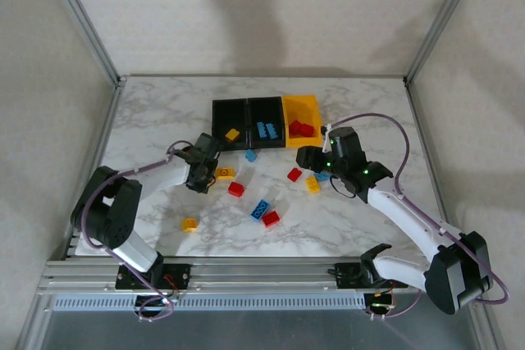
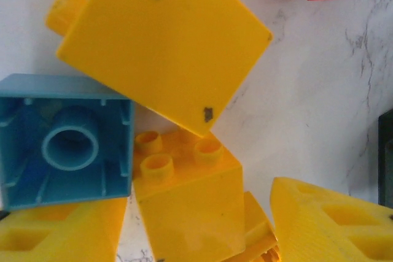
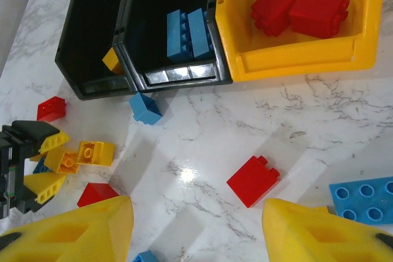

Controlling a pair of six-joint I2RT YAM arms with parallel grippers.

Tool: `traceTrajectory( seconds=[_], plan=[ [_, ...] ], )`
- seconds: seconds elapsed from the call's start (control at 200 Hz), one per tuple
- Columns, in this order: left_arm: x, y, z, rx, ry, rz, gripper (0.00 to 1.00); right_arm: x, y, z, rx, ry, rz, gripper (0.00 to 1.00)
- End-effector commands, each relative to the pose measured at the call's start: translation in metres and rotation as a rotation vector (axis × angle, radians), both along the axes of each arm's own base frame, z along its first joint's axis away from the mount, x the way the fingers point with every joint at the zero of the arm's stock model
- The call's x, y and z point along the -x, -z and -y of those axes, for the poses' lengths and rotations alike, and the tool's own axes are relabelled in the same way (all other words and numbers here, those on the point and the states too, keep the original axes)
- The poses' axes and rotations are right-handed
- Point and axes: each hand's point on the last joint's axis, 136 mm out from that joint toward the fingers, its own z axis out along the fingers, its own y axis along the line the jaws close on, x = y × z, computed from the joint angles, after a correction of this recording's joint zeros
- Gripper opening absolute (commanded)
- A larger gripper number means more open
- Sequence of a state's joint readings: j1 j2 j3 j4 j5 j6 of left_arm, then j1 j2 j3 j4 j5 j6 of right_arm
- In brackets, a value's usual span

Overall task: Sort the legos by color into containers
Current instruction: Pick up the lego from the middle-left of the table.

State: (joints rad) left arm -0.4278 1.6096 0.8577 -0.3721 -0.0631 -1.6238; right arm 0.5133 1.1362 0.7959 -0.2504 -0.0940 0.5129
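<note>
Legos (image 1: 236, 189): small studded bricks, red/yel/blue. L hand (image 2: 198, 219) straddles yel brick (image 2: 184, 182), 6 o'clock in wrist view; grip unclear. R hand (image 3: 196, 219) wide, empty.

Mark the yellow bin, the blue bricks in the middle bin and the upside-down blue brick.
yellow bin (image 3: 295, 59): right wrist view, front wall.
blue bricks (image 3: 198, 32): right wrist view, on the right-hand one.
upside-down blue brick (image 2: 67, 145): left wrist view, central tube of its hollow underside.
</note>
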Motion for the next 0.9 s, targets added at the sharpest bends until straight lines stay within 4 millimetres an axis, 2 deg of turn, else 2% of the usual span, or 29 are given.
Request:
traceTrajectory(
  seconds=[0.0, 0.15, 0.305, 0.466, 0.666, 0.806, 0.891],
  plan=[
    [-0.006, 0.000, 0.002, 0.013, 0.000, -0.005, 0.57, 0.002, 0.004, 0.005, 0.021, 0.021, 0.000, 0.57],
    [-0.006, 0.001, 0.003, 0.024, 0.018, -0.007, 0.47, 0.001, 0.005, 0.006, 0.024, 0.024, -0.004, 0.57],
    [-0.005, -0.007, 0.004, 0.028, 0.040, 0.013, 0.36, 0.000, 0.004, 0.005, 0.019, 0.028, -0.004, 0.57],
    [-0.001, -0.019, 0.005, 0.036, 0.074, 0.036, 0.34, 0.000, 0.001, -0.001, -0.005, -0.002, 0.000, 0.57],
    [0.005, -0.037, 0.002, 0.044, 0.105, 0.088, 0.36, 0.015, -0.008, -0.025, -0.075, -0.147, 0.013, 0.58],
    [0.002, -0.054, 0.004, 0.044, 0.138, 0.131, 0.35, 0.045, -0.016, -0.058, -0.141, -0.358, 0.021, 0.58],
    [-0.003, -0.065, 0.007, 0.042, 0.165, 0.152, 0.36, 0.057, -0.020, -0.070, -0.144, -0.424, 0.038, 0.58]
  ],
)
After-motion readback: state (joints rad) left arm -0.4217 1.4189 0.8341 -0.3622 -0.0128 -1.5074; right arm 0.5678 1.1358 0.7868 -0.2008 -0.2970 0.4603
